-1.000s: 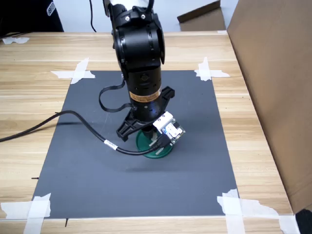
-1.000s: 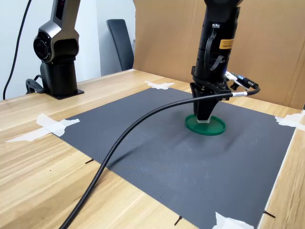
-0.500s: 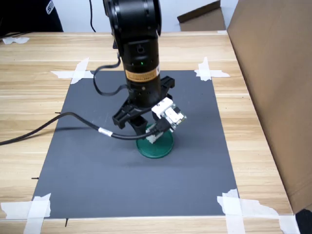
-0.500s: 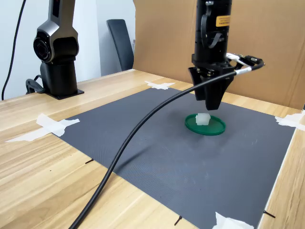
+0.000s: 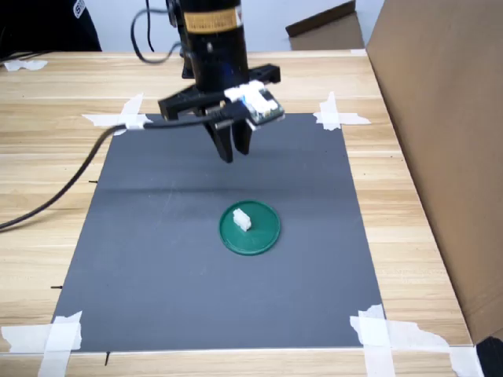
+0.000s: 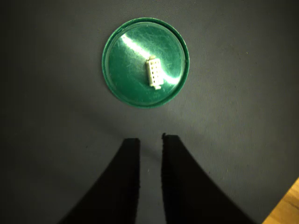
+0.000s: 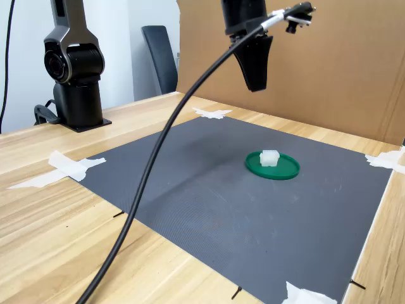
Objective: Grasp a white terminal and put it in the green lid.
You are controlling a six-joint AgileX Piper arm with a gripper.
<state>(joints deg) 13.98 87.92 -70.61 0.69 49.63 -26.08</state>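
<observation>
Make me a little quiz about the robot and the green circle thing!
1. True or false: the white terminal lies inside the green lid.
2. Is the gripper A) clamped on the terminal, B) touching the lid, C) up above the mat, holding nothing?
3. Fill in: white ____ strips hold the mat's corners on the wooden table.

Key: 1 true; 2 C; 3 tape.

Black arm [image 5: 211, 47], orange label [image 5: 211, 19]
</observation>
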